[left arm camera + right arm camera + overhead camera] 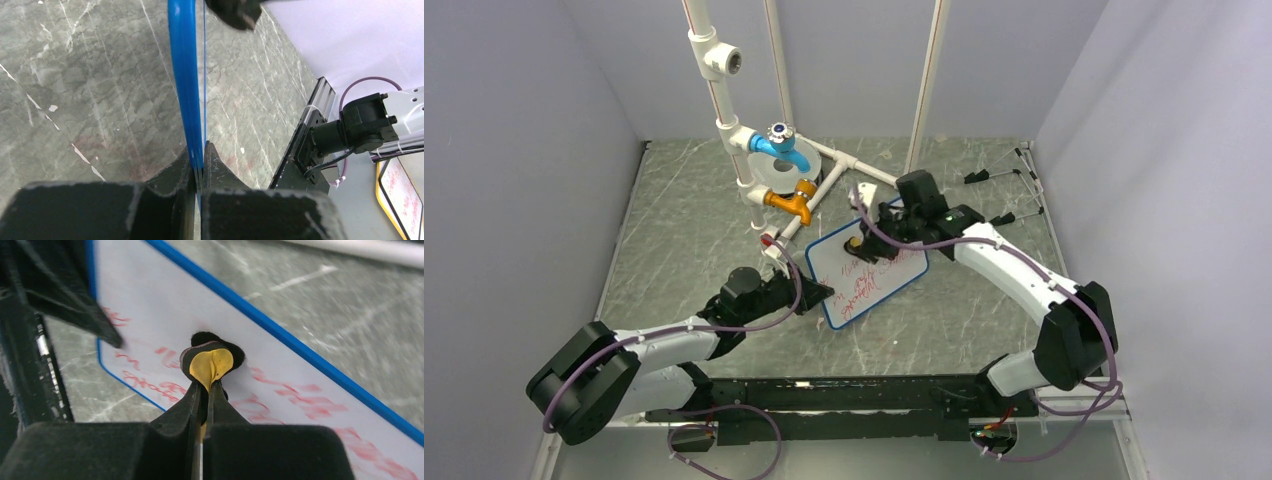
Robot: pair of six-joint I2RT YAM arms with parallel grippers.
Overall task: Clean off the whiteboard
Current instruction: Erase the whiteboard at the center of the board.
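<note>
You've got red scrawl on the whiteboard (879,285) at frame ctr, too small to read. L gripper (200,150) reaches in from lower left, jaws pinching the board's blue rim. R gripper (204,390) bends in from the right, jaws clamped on a yellow-black eraser pad (212,362) touching the board's face; grey marbled table (684,230), pale walls (514,150).

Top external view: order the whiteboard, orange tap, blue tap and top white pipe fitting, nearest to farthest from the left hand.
1. whiteboard, clamped in the left hand, on its right.
2. orange tap, just behind.
3. blue tap, farther back.
4. white pipe fitting, high at the back.
</note>
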